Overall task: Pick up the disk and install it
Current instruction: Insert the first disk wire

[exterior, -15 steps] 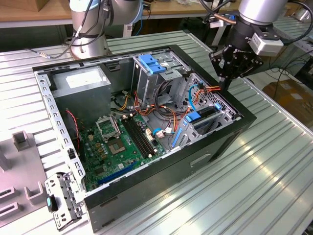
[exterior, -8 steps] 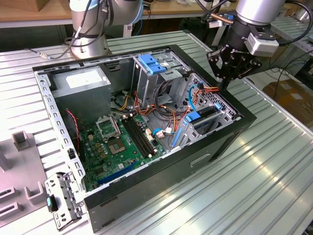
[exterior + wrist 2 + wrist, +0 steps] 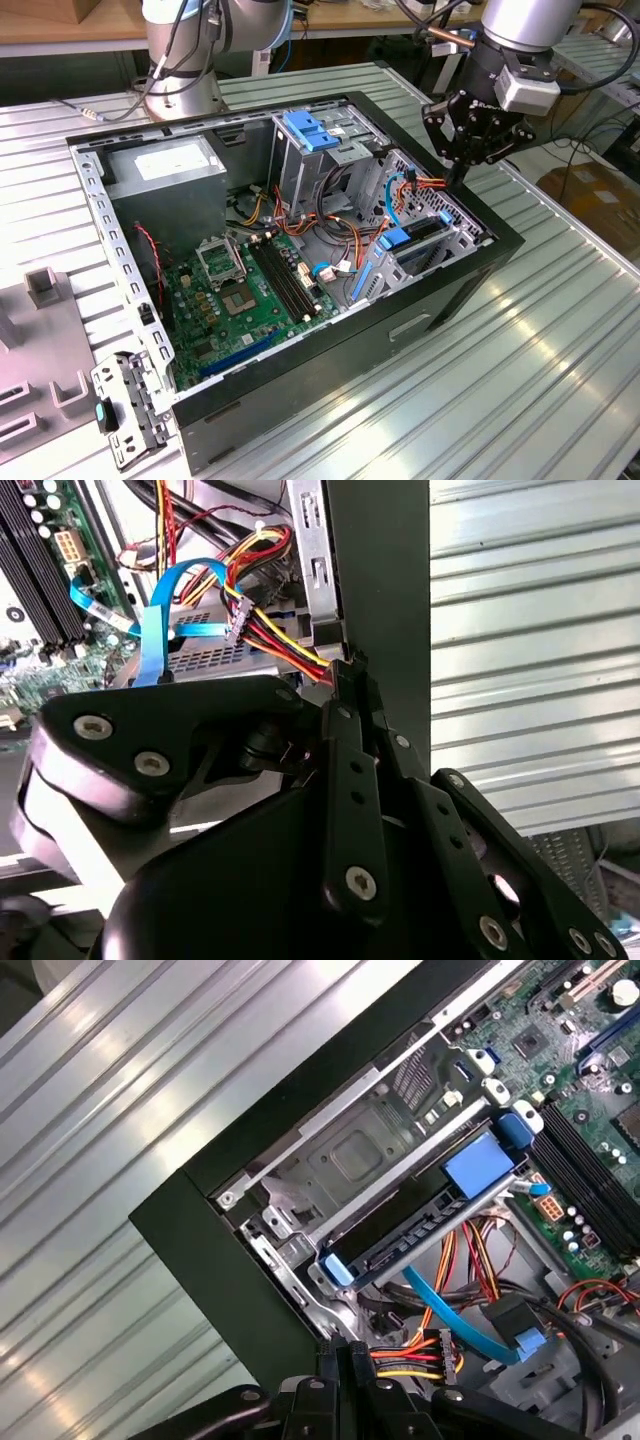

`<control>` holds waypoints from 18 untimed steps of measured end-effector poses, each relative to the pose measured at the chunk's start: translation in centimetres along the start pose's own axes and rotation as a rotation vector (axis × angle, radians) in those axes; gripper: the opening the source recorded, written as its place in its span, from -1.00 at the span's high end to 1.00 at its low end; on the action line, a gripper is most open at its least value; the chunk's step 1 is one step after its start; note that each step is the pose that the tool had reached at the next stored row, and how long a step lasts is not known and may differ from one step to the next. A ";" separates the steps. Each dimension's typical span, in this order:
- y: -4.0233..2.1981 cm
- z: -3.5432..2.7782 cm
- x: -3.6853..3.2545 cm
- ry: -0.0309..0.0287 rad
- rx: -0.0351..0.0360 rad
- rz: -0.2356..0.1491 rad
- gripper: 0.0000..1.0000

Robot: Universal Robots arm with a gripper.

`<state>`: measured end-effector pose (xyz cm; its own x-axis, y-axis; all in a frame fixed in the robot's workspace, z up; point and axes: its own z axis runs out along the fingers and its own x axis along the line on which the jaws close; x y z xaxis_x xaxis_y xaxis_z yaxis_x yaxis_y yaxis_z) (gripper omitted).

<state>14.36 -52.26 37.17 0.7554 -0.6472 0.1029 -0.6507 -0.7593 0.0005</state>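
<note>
Cables (image 3: 415,190) crowd case wall (image 3: 500,225) beside end effector (image 3: 458,178).

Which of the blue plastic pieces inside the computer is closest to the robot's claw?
The blue piece on the low drive cage, just below the gripper; the blue latch tops the tall cage.

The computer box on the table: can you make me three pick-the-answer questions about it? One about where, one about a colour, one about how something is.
1. Where does the gripper hang?
A) over the case's corner at the exterior view's right
B) over the grey power box
C) down on the table

2. What colour is the flat cable?
A) green
B) blue
C) pink

3. How is the computer case?
A) shut
B) open, insides showing
C) upside down

Answers: A, it hangs above that corner; B, the cable is bright blue; B, the green board shows inside.
</note>
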 end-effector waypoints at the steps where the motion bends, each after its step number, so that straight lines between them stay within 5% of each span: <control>1: 0.00 0.00 0.00 0.0001 -0.0013 0.012 0.67; 4: 0.00 0.03 0.00 0.0002 -0.0078 0.073 0.67; 6: 0.00 0.08 -0.01 0.0004 -0.0178 0.167 0.67; 11: 0.02 0.11 -0.04 0.0004 -0.0229 0.215 0.67; 15: 0.71 0.04 -0.82 0.0003 -0.0235 0.221 0.67; 18: 0.72 0.06 -0.84 0.0003 -0.0283 0.268 0.67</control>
<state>13.26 -52.27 37.03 0.5561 -0.8247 0.1034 -0.8292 -0.5590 0.0011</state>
